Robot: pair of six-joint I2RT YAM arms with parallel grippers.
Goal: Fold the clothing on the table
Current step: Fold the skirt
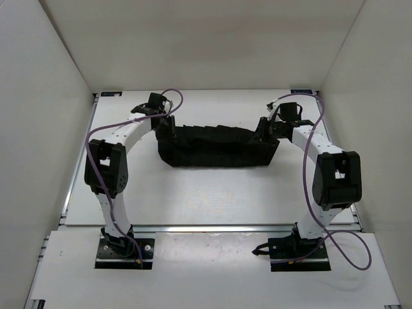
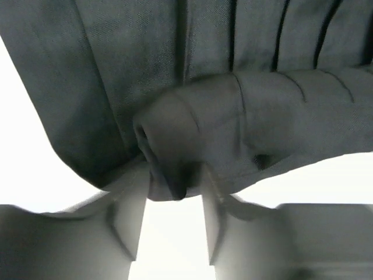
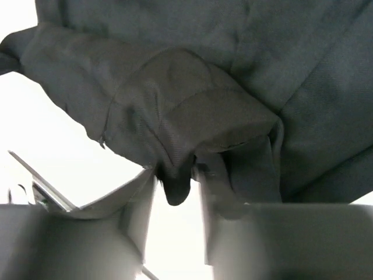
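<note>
Left gripper (image 2: 175, 178) up close, opening around a fold of the clothing (image 2: 233, 87); right gripper (image 3: 176, 175) is releasing the opposite end. It lies stretched between them on the table (image 1: 193, 199).

**White enclosure around a white worktop (image 1: 206, 199), seen from above.**
The back wall (image 1: 206, 45) rises beyond both pairs of jaws. The left wall (image 1: 38, 129) stands outboard of the left jaws and the right wall (image 1: 380, 96) outboard of the right; all three are plain matte white. A metal rail (image 1: 212, 228) crosses the worktop well nearer the camera than the jaws, with a white panel (image 1: 206, 277) on its near side. Light is even and shadows are faint.
</note>
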